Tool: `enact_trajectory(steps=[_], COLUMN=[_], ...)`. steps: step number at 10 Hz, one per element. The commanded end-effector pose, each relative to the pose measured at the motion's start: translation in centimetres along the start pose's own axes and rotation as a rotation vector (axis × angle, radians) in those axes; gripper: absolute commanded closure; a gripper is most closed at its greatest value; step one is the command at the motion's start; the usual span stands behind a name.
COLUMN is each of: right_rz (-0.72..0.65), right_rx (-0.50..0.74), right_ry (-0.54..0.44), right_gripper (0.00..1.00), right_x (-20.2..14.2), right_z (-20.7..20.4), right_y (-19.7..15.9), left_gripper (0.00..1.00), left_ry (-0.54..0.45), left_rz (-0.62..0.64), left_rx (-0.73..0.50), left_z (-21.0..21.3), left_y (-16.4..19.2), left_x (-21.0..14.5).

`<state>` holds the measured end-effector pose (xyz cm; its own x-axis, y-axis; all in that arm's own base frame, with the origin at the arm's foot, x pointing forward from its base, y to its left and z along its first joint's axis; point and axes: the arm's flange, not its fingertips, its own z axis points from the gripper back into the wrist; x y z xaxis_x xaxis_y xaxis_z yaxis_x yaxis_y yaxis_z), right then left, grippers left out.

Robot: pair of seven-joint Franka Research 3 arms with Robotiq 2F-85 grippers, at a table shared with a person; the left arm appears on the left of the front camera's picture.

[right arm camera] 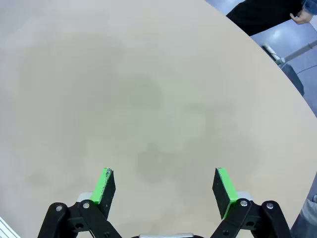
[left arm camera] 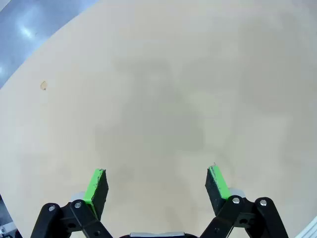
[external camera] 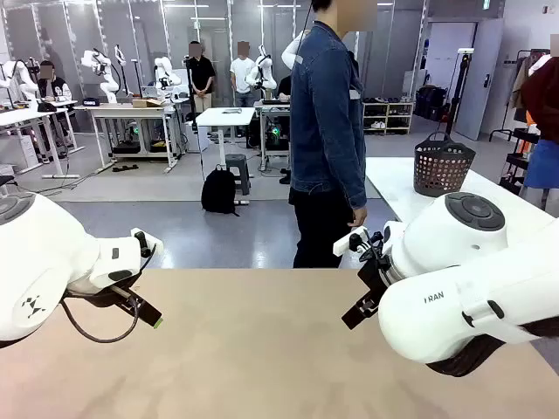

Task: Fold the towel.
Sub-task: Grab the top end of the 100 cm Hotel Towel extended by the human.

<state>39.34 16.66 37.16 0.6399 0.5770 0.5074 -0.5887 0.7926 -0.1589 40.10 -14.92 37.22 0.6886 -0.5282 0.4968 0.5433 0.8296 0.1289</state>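
Since both arms hang low over the table (external camera: pixel 262 358) with nothing between their fingers, the folding is, in my judgement, not yet begun. The left gripper (left arm camera: pixel 158 181) hovers at the 9 o'clock side of the tabletop and the right gripper (right arm camera: pixel 163 181) at the 3 o'clock side, each pointing down at plain beige surface; the jaws of both stand wide apart, the green pads (left arm camera: pixel 96 186) facing each other across the gap, and neither has hold of anything. This spread placement seems sensible to me; it leaves the middle free for a cloth to be laid, and it puts one gripper near each side, where the corners would come. Where the towel is I cannot tell; no pink cloth lies under either gripper. The person (external camera: pixel 327 131) stands at 12 o'clock at the far edge, turned sideways, one hand (external camera: pixel 359 216) hanging by the hip; a dark basket (external camera: pixel 443 166) stands on another table toward 2 o'clock, and its contents are hidden from here.
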Motion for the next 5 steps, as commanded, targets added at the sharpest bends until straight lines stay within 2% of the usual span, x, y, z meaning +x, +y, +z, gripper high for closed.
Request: enact_trajectory(steps=[1, 5], right_rz=[0.0, 0.0], right_rx=[0.0, 0.0], right_ry=[0.0, 0.0], right_gripper=[0.0, 0.0], right_x=[0.0, 0.0], right_z=[0.0, 0.0], right_y=[0.0, 0.0], left_gripper=[0.0, 0.0], left_ry=[0.0, 0.0], left_rz=[-0.001, -0.001], left_rx=[0.0, 0.0], left_z=[0.0, 0.0], left_y=[-0.03, -0.03], left_x=[0.01, 0.01])
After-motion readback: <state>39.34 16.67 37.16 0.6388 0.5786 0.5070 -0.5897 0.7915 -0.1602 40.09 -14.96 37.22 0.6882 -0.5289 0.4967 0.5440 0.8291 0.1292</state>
